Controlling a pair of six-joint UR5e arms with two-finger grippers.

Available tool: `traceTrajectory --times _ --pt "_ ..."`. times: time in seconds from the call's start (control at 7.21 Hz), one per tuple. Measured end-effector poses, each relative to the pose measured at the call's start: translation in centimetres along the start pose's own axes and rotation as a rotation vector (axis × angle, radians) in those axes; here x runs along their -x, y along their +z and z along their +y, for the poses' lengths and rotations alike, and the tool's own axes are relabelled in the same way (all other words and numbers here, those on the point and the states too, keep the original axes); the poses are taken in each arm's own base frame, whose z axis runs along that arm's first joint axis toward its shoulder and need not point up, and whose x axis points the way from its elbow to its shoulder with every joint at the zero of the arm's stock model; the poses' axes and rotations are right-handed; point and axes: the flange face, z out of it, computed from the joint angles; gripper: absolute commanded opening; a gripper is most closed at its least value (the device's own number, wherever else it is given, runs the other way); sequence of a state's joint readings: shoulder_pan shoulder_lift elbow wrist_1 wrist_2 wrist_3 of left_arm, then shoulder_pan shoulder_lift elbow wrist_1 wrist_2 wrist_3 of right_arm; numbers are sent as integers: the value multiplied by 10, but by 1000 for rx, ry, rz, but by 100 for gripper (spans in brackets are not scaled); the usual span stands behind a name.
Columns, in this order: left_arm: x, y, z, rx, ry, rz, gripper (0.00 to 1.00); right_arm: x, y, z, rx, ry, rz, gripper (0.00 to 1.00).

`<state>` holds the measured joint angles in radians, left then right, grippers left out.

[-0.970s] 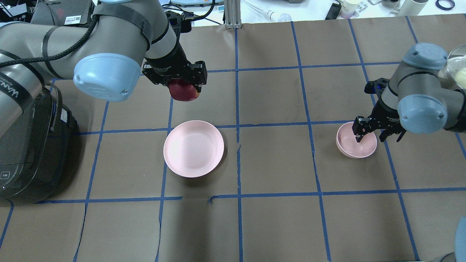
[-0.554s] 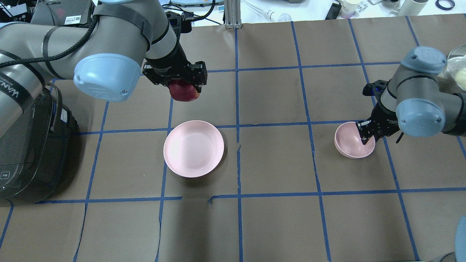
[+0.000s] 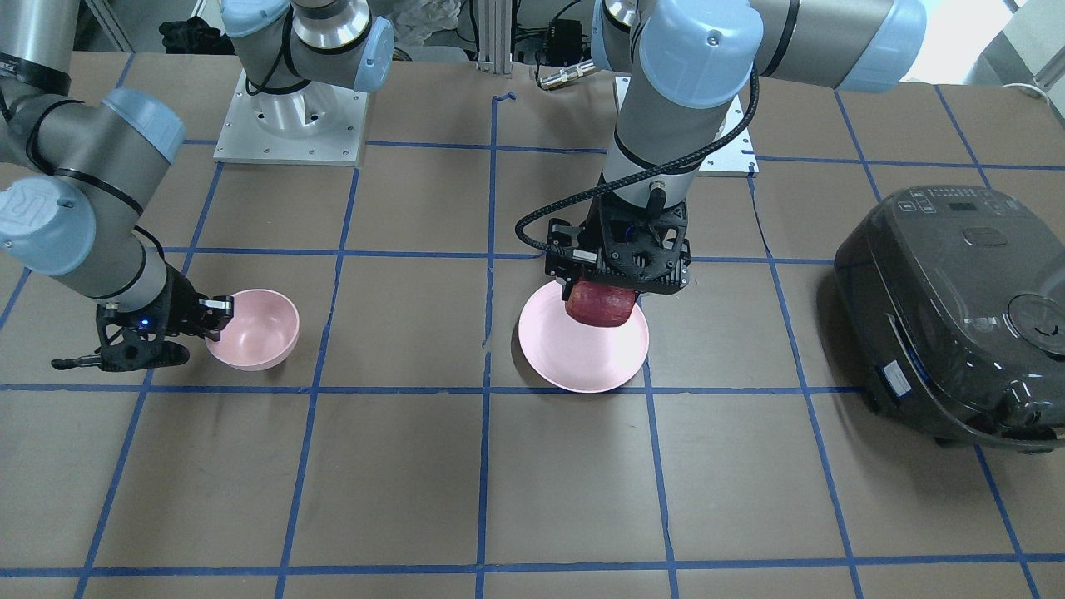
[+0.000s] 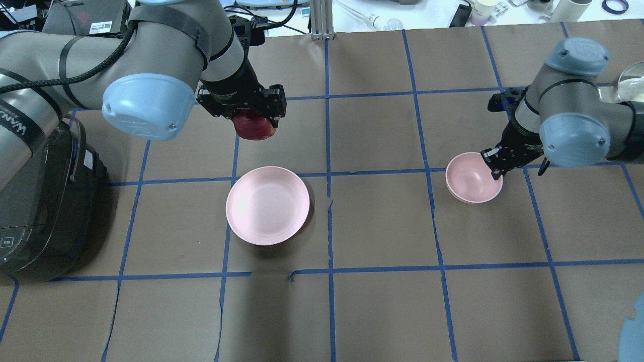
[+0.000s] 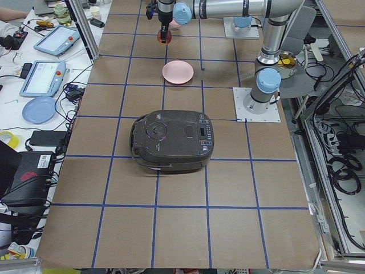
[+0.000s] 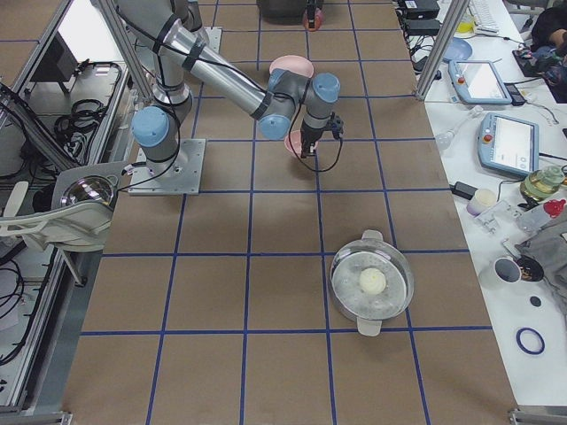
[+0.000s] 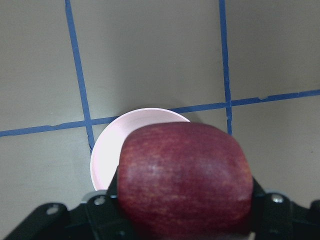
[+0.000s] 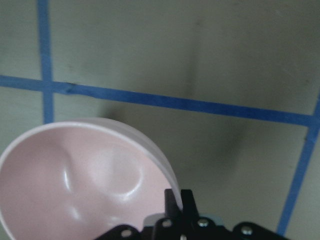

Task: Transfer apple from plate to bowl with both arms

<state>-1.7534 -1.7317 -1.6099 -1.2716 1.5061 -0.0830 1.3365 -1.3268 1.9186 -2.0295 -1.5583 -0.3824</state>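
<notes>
My left gripper (image 4: 253, 119) is shut on the dark red apple (image 4: 256, 131) and holds it in the air, over the wide pink plate (image 4: 267, 221). The left wrist view shows the apple (image 7: 185, 175) between the jaws, with the plate (image 7: 107, 155) below. The plate (image 3: 574, 362) holds nothing. My right gripper (image 4: 495, 168) is shut on the far-right rim of the small pink bowl (image 4: 470, 176). The right wrist view shows the bowl (image 8: 75, 175) pinched at its rim and tilted a little. The bowl (image 3: 258, 329) holds nothing.
A black rice cooker (image 4: 40, 211) stands at the table's left end, beside the left arm. A pot with a glass lid (image 6: 372, 282) stands at the right end, behind the right arm. Blue tape lines cross the brown table cover (image 4: 382, 311).
My right gripper has closed on the bowl's rim and moved it left and away from the robot. The left gripper with the apple has stayed still.
</notes>
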Motion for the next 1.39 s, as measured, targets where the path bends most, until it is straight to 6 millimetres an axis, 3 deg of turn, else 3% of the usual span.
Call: traceTrajectory --times 0.28,0.55,0.69,0.83,0.97,1.11,1.39 --pt "0 0 0 -1 -1 1 0 77 4 -13 -20 -39 -57 0" --pt "1 2 1 5 -1 -2 0 133 22 -19 -42 -43 -79 0" --pt "1 3 2 6 0 -3 0 146 33 -18 -40 -39 -80 15" --pt "1 4 2 10 0 -3 0 151 43 -13 -25 -37 -80 80" --pt "1 5 4 19 0 -5 0 153 49 -10 -13 -34 -80 100" --pt "0 8 5 29 -3 -6 0 153 49 -10 -12 -31 -78 100" --pt "-4 16 5 45 -28 14 0 149 12 -23 -53 -29 -54 100"
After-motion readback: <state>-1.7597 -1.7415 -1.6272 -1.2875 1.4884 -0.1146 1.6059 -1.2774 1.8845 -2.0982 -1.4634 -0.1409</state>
